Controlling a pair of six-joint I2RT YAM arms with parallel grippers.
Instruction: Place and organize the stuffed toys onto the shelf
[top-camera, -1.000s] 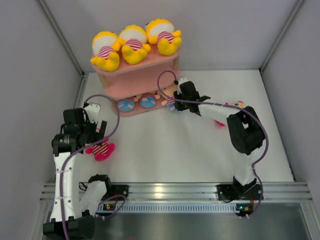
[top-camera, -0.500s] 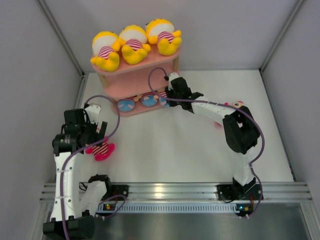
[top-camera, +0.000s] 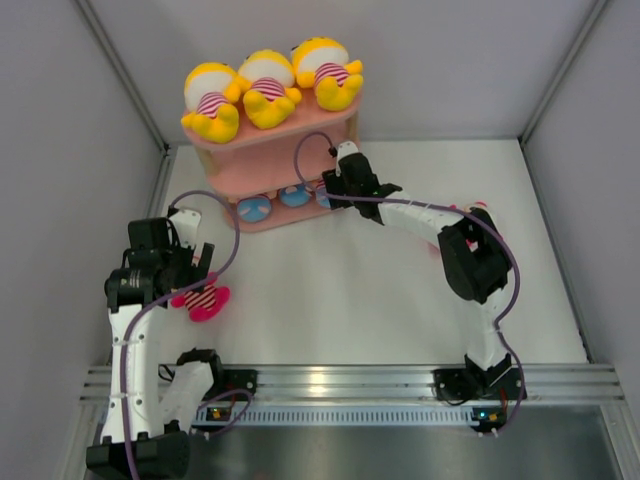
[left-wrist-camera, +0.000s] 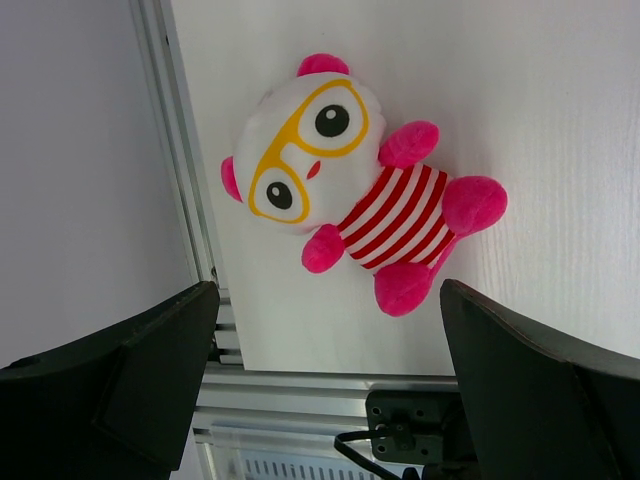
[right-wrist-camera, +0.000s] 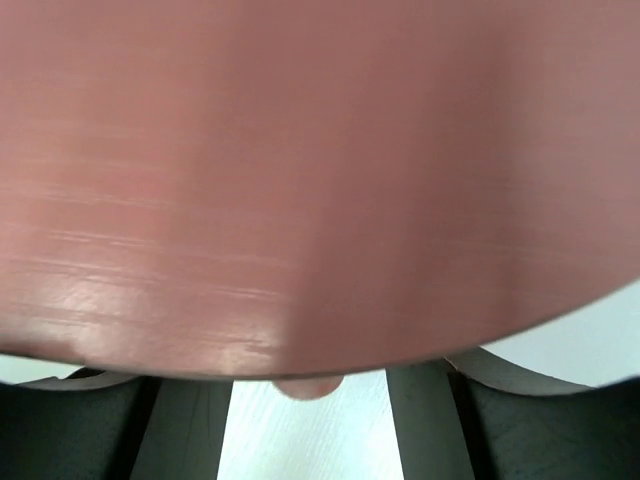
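The pink shelf (top-camera: 275, 160) stands at the back of the table, with three yellow stuffed toys (top-camera: 268, 88) in a row on its top board. On its lowest board lie blue-bottomed toys (top-camera: 254, 208), the rightmost (top-camera: 322, 193) right at my right gripper (top-camera: 332, 186). In the right wrist view a shelf board (right-wrist-camera: 320, 170) fills the frame and hides the fingertips. The right gripper (right-wrist-camera: 310, 425) has its fingers apart, with bare table between them. My left gripper (left-wrist-camera: 325, 300) hangs wide open over a pink-limbed toy (left-wrist-camera: 390, 215) with yellow glasses, lying face up (top-camera: 203, 298).
Another toy (top-camera: 472, 210) lies partly hidden behind the right arm's elbow. An aluminium rail (left-wrist-camera: 300, 385) runs along the near table edge just below the pink toy. Grey walls (top-camera: 60, 150) close in the left, right and back.
My right gripper pushed further in under the shelf board with the toy, then its fingers spread and the toy stayed on the lowest board. The left arm has not moved.
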